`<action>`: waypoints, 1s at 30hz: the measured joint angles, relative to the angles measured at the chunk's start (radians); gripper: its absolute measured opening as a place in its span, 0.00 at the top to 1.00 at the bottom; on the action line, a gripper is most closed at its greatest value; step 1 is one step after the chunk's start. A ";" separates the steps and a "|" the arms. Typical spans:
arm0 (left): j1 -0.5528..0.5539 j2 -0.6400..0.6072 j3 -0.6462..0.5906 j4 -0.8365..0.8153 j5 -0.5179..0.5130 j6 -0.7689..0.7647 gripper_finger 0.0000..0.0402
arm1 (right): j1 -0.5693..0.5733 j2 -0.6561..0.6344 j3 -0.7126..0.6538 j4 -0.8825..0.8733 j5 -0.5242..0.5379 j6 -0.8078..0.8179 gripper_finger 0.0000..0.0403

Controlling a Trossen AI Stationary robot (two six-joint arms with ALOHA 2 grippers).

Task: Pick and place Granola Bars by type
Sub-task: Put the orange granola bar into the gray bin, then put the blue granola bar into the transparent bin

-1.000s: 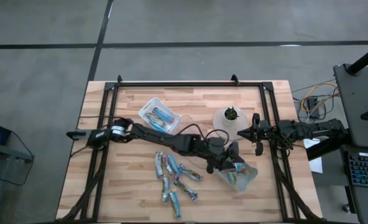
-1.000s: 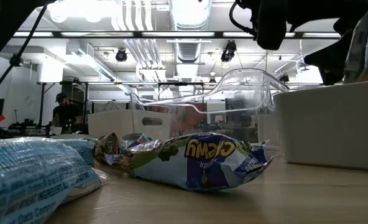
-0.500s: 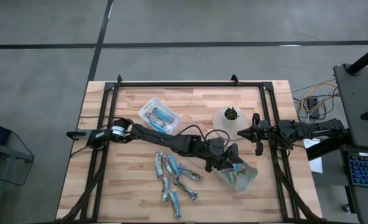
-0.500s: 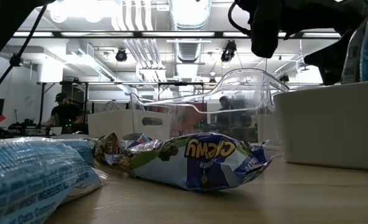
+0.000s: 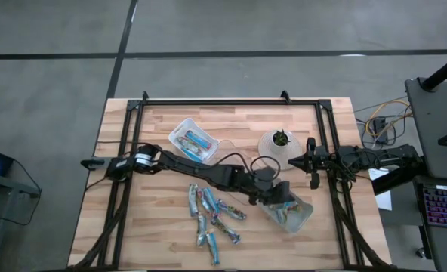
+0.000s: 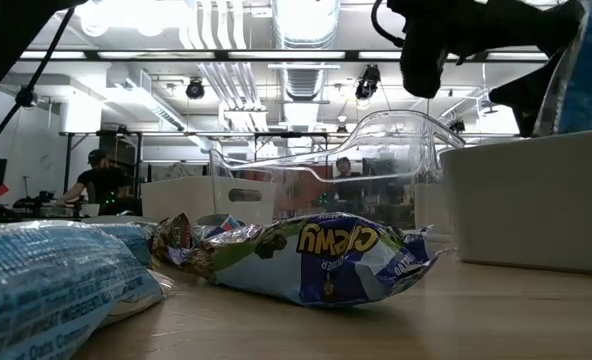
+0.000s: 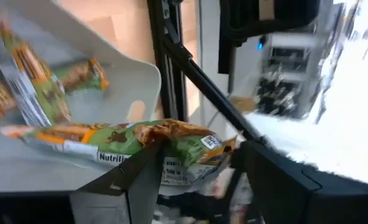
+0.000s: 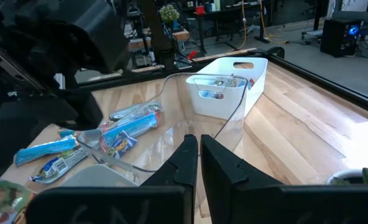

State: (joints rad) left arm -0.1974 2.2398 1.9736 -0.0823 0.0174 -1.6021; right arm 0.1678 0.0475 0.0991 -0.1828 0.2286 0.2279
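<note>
The left gripper (image 7: 193,180) is hanging over the white bin, its fingers spread wide around a greenish-tan granola bar (image 7: 134,146); this bar is looking light, crinkly, slippery, best pinched mid-length

- High view: even, soft overhead light, faint shadows under arms, sharp throughout.
- Low view: ceiling lamps (image 6: 306,20) glare; near granola bars (image 6: 321,258) soft-focus.
- Left wrist view: motion blur, bg blown out white.
</note>
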 joint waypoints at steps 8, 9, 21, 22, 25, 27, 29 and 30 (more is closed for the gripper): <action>0.000 0.000 0.000 0.037 0.000 -0.027 0.49 | 0.000 0.000 0.000 0.000 0.000 0.000 0.97; -0.001 0.000 0.000 0.037 0.000 -0.057 0.49 | 0.000 0.000 0.000 0.000 0.000 0.000 0.97; -0.005 0.000 0.000 0.037 0.072 0.064 0.49 | 0.000 0.000 0.000 0.000 0.000 0.000 0.97; -0.004 0.000 0.000 0.038 0.071 0.018 0.49 | 0.000 0.000 0.000 0.000 0.000 0.000 0.97; -0.003 0.000 0.000 0.072 0.071 -0.019 0.49 | 0.000 0.000 0.000 0.000 0.000 0.000 0.97; -0.004 -0.002 0.000 0.099 0.071 0.030 0.49 | 0.000 0.000 0.000 0.000 0.000 0.000 0.97; -0.007 -0.011 0.000 0.109 0.075 0.129 0.49 | 0.000 0.000 0.000 0.000 0.000 0.000 0.97; -0.007 -0.017 0.000 0.109 0.076 0.181 0.49 | 0.000 0.000 0.000 0.000 0.000 0.000 0.97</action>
State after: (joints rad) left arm -0.2047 2.2226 1.9739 0.0269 0.0929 -1.4210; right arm 0.1677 0.0475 0.0994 -0.1825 0.2287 0.2279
